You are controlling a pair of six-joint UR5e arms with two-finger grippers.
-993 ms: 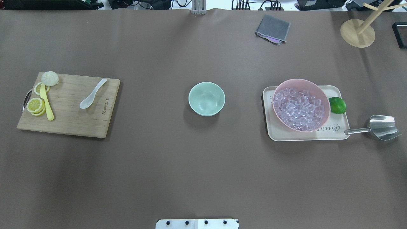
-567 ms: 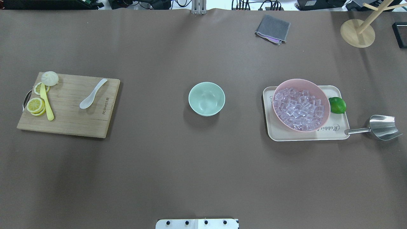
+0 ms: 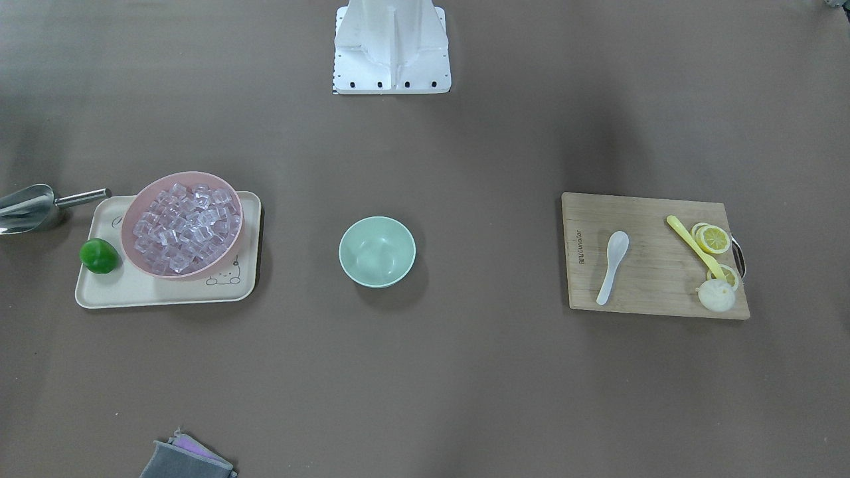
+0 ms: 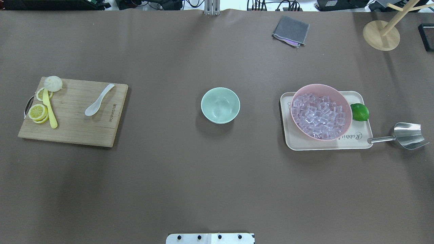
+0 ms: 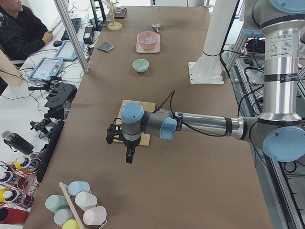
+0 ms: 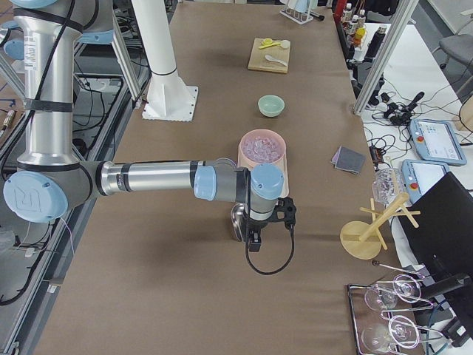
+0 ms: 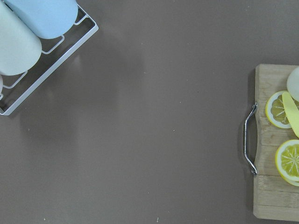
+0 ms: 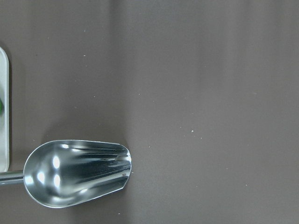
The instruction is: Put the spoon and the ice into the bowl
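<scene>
The white spoon [image 4: 99,100] lies on the wooden cutting board [image 4: 73,128] at the table's left. The mint-green bowl [image 4: 220,105] stands empty at the middle. Many clear ice cubes [image 4: 318,115] fill the pink bowl [image 4: 346,101] on the right. No gripper shows in the overhead or front views. In the exterior left view my left gripper [image 5: 128,157] hangs just beyond the board's outer end. In the exterior right view my right gripper [image 6: 251,235] hangs over the metal scoop, past the pink bowl. I cannot tell whether either is open or shut.
Lemon slices [image 4: 38,112], a yellow utensil [image 4: 49,110] and a white bun [image 4: 53,83] lie on the board. The pink bowl and a lime [image 4: 359,112] sit on a beige tray [image 4: 305,144]. A metal scoop [image 4: 407,135], grey cloth [image 4: 291,31], wooden stand [image 4: 381,34] and mug rack [image 7: 46,70] lie around.
</scene>
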